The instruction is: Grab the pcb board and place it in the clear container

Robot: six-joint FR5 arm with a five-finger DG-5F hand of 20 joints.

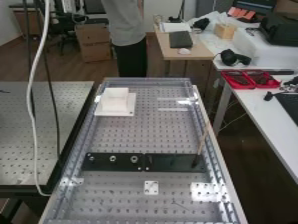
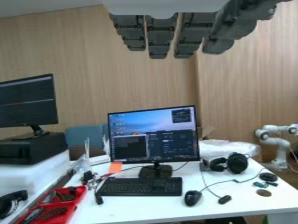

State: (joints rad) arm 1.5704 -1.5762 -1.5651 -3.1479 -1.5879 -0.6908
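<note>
The high view looks from above the near end of the bench point(image 1: 120, 132), at a slant down along it, and its far end lies in the upper middle of the frame. The wrist view looks almost level across the desk point(image 1: 266, 112), from a little above it, and faces the monitor point(image 2: 154, 132) and the wall point(image 2: 66, 55). Both views share part of this desk with the red trays point(image 1: 249, 87), at upper right in the high view and nearer in the wrist view.
</note>
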